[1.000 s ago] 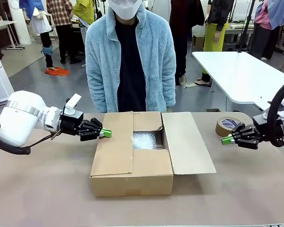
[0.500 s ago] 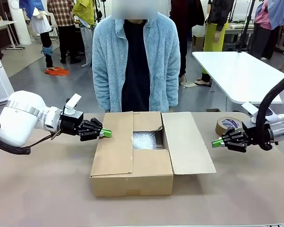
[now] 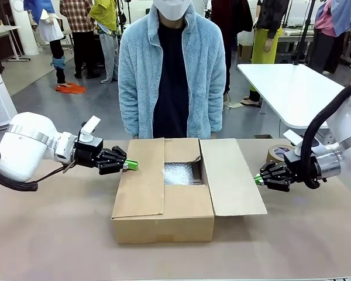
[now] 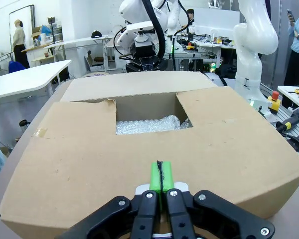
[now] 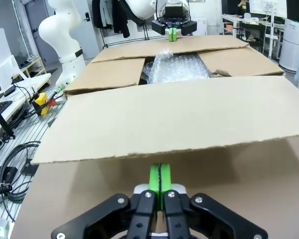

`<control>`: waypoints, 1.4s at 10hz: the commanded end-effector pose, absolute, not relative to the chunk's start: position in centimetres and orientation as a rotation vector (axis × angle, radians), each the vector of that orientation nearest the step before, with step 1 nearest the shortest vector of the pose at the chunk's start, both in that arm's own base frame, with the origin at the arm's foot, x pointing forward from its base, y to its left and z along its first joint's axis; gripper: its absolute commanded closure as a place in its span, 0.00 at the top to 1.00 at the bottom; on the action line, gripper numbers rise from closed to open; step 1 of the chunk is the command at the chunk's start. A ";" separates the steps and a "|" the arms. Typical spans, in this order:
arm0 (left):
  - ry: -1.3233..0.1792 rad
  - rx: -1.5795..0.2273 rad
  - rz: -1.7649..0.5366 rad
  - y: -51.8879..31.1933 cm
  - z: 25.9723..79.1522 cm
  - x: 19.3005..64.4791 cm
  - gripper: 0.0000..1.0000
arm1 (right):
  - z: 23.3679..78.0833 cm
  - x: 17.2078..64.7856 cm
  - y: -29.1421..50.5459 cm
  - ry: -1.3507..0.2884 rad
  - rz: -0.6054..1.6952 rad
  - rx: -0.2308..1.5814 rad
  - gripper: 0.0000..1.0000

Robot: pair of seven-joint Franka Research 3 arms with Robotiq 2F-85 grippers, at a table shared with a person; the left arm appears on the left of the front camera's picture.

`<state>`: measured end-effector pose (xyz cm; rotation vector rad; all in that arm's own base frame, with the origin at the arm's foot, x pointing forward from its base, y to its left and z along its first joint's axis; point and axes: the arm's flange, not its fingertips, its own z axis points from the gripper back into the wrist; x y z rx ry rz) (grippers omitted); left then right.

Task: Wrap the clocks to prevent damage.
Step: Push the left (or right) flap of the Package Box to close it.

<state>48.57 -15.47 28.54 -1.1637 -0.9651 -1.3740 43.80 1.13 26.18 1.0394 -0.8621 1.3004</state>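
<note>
A bubble-wrapped bundle, the clocks (image 3: 179, 173), lies inside the open cardboard box (image 3: 164, 219) at mid-table; the clocks (image 4: 148, 124) also show through the box's opening, as do the clocks (image 5: 178, 67) in the right wrist view. My left gripper (image 3: 130, 165) is shut with nothing in it, its tips at the left flap's outer edge; the left gripper (image 4: 161, 178) points over that flap. At the right, my right gripper (image 3: 258, 180) is shut and empty, close to the outer edge of the spread right flap (image 3: 231, 175); the right gripper (image 5: 159, 177) sits just under that edge.
A brown tape roll (image 3: 278, 154) lies on the table behind my right arm. A person in a fluffy blue jacket (image 3: 172, 76) stands at the far side behind the box. A white table (image 3: 292, 88) stands at the back right.
My right gripper has moved left, from beside the tape roll to the right flap's edge. The left arm has not moved. The person shifted slightly to the right.
</note>
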 end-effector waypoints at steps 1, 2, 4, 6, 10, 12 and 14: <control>-0.967 -1.156 -1.361 -15.9 28.3 48.6 0.00 | 25.8 44.1 2.0 -0.923 1.269 1.107 0.01; -0.967 -1.156 -1.361 -15.9 28.3 48.6 0.00 | 26.4 44.2 2.3 -0.963 1.230 1.182 0.01; -0.967 -1.156 -1.361 -15.9 28.3 48.6 0.00 | 26.9 43.5 3.2 -1.025 1.148 1.348 0.01; -0.967 -1.156 -1.361 -15.9 28.3 48.6 0.00 | 27.2 43.0 4.5 -1.076 1.114 1.447 0.01; -0.967 -1.156 -1.361 -15.9 28.3 48.6 0.00 | 26.6 43.9 8.2 -1.061 1.131 1.433 0.01; -0.967 -1.156 -1.361 -15.9 28.3 48.6 0.00 | 26.3 45.0 10.2 -1.060 1.150 1.399 0.01; -0.967 -1.156 -1.361 -15.9 28.3 48.6 0.00 | 26.4 45.9 11.5 -1.065 1.163 1.388 0.01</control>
